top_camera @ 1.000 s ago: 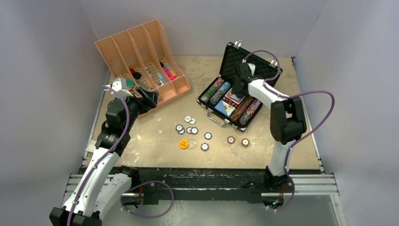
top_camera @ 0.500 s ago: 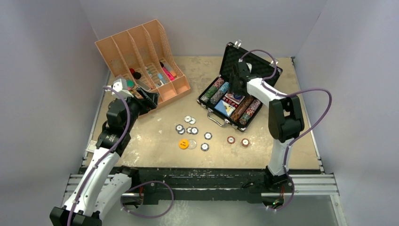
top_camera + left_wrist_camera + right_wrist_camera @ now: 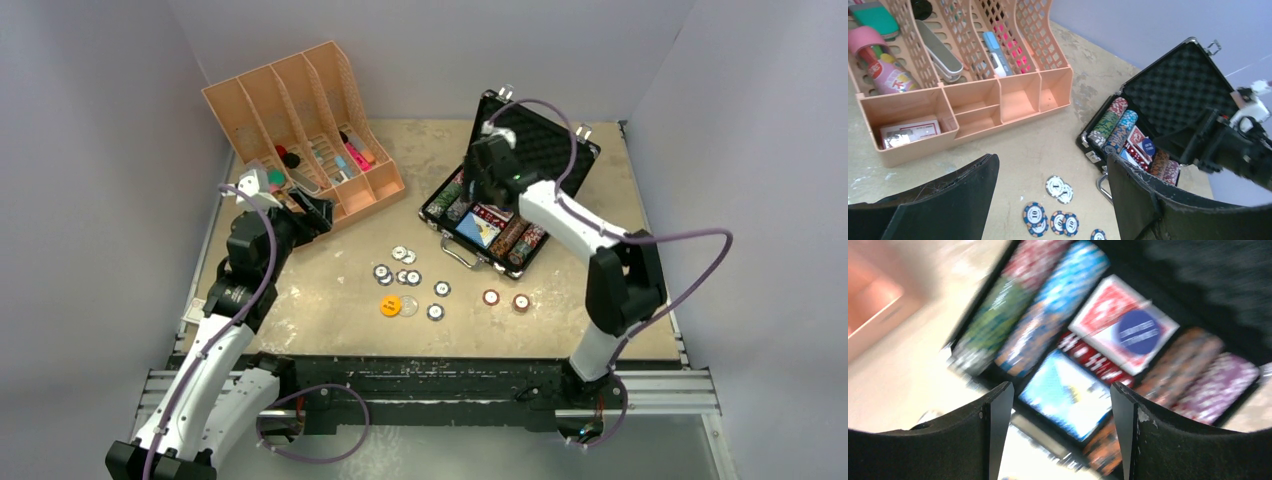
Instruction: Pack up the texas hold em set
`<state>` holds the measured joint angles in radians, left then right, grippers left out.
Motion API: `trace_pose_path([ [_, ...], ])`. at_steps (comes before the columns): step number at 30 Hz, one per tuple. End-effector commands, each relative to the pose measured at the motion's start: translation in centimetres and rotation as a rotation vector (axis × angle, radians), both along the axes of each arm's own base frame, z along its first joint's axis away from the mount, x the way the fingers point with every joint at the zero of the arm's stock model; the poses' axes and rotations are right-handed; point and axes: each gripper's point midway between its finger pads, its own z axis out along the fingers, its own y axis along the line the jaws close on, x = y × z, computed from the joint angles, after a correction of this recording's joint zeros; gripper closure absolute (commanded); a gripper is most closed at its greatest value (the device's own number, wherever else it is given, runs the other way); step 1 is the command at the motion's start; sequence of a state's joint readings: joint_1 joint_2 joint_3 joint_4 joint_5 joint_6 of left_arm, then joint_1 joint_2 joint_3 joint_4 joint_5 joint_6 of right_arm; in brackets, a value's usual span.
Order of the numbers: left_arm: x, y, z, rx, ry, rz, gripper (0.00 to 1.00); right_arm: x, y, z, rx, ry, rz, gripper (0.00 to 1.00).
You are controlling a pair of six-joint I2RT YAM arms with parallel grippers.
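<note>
The black briefcase (image 3: 560, 150) lies open at the back right, foam lid up, with rows of chips (image 3: 452, 195), card decks (image 3: 480, 230) and a blue button (image 3: 1138, 332) inside. Several striped chips (image 3: 405, 275) and a yellow button (image 3: 390, 306) lie loose on the table; two red chips (image 3: 506, 299) lie nearer the case. My right gripper (image 3: 478, 187) hovers open and empty over the case's left chip rows; its view is blurred (image 3: 1059, 405). My left gripper (image 3: 315, 215) is open and empty by the organiser's front, far left of the chips (image 3: 1048, 217).
The orange slotted organiser (image 3: 310, 130) with pens and small items stands at the back left, close to my left gripper. Grey walls enclose the table on three sides. The case's silver handle (image 3: 458, 255) faces the loose chips.
My right gripper has moved slightly left and up over the case. The left arm has not moved.
</note>
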<state>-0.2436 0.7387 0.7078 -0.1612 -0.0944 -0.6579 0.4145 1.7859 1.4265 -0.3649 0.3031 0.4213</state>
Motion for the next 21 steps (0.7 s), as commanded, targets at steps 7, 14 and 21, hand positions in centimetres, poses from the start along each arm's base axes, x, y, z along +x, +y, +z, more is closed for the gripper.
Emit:
trace_pose_path([
  [7,-0.1,1.8,1.8,0.027,-0.033,0.095,0.22,-11.8,14.0,-0.9,0.066,0.044,0.322,0.27],
  [14,-0.6,2.4,1.9,0.038,-0.042,0.117,0.22,-17.9,16.9,-1.9,0.084,0.109,0.657,0.32],
  [21,-0.4,2.3,1.8,0.041,-0.036,0.111,0.22,-21.7,18.2,-5.4,-0.076,0.153,0.827,0.23],
])
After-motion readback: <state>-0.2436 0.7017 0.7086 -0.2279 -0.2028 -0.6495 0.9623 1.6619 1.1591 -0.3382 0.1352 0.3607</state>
